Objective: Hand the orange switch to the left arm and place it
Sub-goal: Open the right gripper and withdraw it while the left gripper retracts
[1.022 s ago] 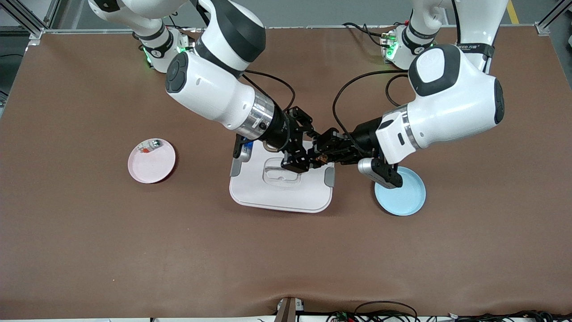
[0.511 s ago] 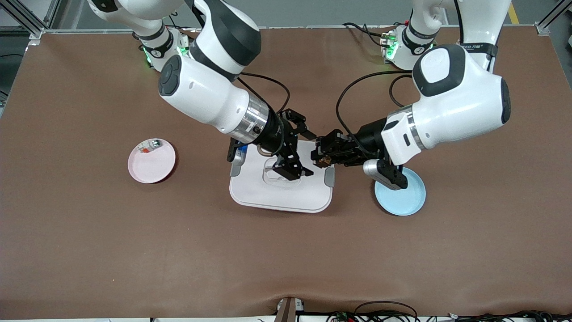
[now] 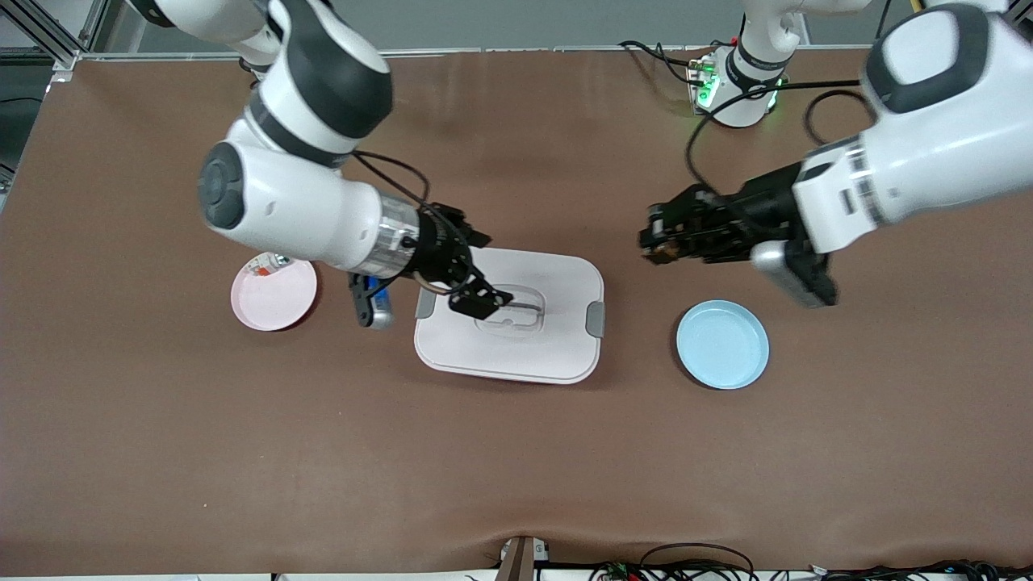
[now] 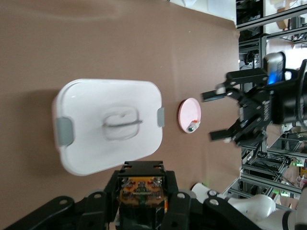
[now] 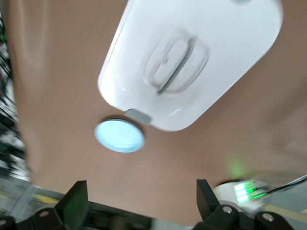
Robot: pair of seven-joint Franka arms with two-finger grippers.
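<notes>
Switch (image 4: 142, 188) now sits clenched in left claw (image 3: 655, 242), which we've pulled off the box (image 3: 557, 355) twd the blue plate (image 3: 722, 344). Right claw (image 3: 476, 274), released, backs away over box. Handover done; drop next.

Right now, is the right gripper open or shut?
Open. The right gripper, over the box, has its fingers spread wide with nothing between them; the left gripper holds the orange switch.

White arms (image 3: 290, 194), dark grey joint sections, silver wrist rings, black cables, green base lights.
</notes>
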